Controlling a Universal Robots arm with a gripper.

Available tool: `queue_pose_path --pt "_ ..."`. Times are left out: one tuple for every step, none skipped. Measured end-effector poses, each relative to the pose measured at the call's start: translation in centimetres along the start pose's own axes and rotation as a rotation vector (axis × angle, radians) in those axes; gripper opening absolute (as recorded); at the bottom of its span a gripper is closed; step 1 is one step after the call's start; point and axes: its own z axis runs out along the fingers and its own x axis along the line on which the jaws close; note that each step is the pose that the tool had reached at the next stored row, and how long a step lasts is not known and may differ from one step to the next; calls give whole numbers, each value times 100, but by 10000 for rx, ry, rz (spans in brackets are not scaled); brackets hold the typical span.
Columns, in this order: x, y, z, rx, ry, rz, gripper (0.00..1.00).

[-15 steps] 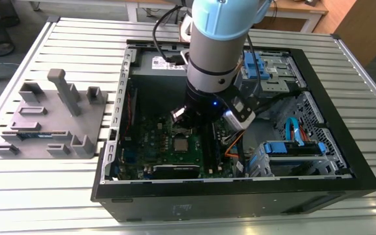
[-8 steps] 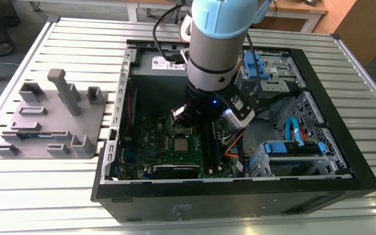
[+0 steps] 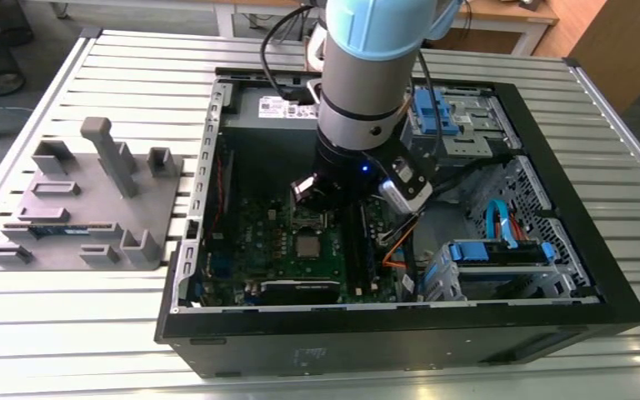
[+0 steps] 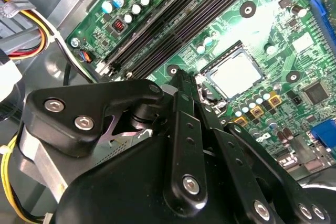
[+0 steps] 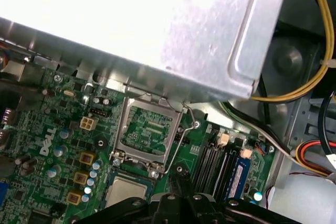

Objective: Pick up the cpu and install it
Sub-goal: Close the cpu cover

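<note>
Reaches down with arm (image 3: 370, 50) near-upright over the bench's (image 3: 64, 333) middle. Points gripper (image 3: 317, 198) downward, low beneath the wrist. Holds fingers (image 4: 184, 108) pressed together, black links converging to one narrow tip.

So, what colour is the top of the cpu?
The cpu top is silvery-grey, clearest in the second wrist view.

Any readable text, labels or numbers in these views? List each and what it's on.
motherboard: a white brand logo; the rest of the silkscreen is too small to read.
power supply sticker: print too small to read.
memory stick: blue label, too blurred to read.
case front label: too small to read.
</note>
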Motion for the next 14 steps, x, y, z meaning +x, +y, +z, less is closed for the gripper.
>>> queue_pose_path --pt "-3 8 1 -1 -1 0 11" --pt "-7 13 1 -1 -1 -1 11" --pt "-10 18 1 0 0 -2 11" --pt "-14 22 1 0 0 -1 11" --pt "-19 25 1 0 0 0 11" --pt "-25 28 2 -1 0 1 11" --pt "-31 32 2 -1 -1 0 11" --pt "-36 36 2 -1 0 0 11" --pt "-42 41 3 -1 0 0 11" --pt "-48 46 3 -1 -1 0 11" --pt "-54 52 4 -2 -1 0 11" --pt "-59 58 4 -1 -1 1 11" --pt "-64 64 4 -1 -1 1 11" --pt "-69 69 4 -1 0 0 11"
